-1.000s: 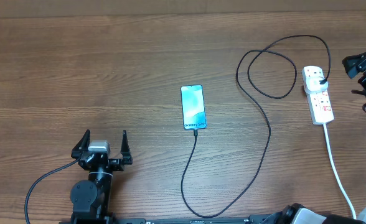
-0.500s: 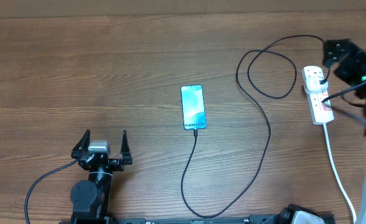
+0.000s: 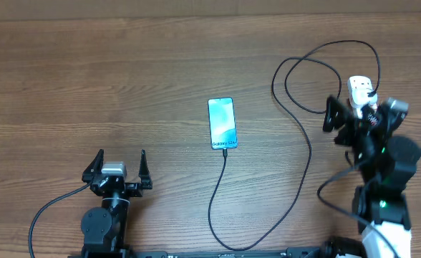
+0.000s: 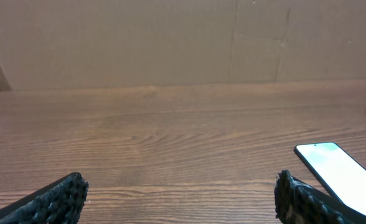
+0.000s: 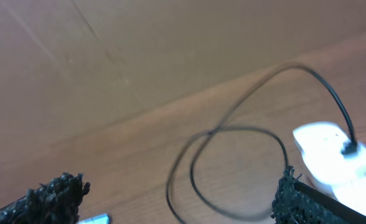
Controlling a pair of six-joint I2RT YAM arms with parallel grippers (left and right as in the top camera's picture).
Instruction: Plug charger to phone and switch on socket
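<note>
Finding: the right gripper point(image 3: 352, 115) has shifted position; a second ago it sat at the 3 o'clock edge of the tabletop point(image 3: 124, 72), clear of everything, and it now stands over the socket point(image 3: 359, 87), covering the strip's 6 o'clock half where the switches sit. Its jaws are spread wide and hold nothing; whether either finger touches the strip cannot be told from overhead. The right wrist view shows the socket point(image 5: 329, 149) low at 4 o'clock outside the right-hand finger, blurred (the arm appears to be moving).

The left gripper point(image 3: 121, 156) has not moved; it rests at 7 o'clock from the phone point(image 3: 222, 123), well apart from it, jaws spread and empty.

The phone lies flat at mid-tabletop, unmoved, screen lit; the charger point(image 3: 307, 154) meets its 6 o'clock end, loops round toward 3 o'clock and runs up to the socket; its plug head point(image 3: 369, 92) sits in the outlet at the strip's 12 o'clock end. The connector appears seated in the phone, though the joint is too small to confirm.

Assessment: the plugging step looks done; the right arm is passing over the strip, drawing back to its rest place. The switch is small and now hidden beneath the gripper; a press off-centre could shove the strip or tug the plug head.
</note>
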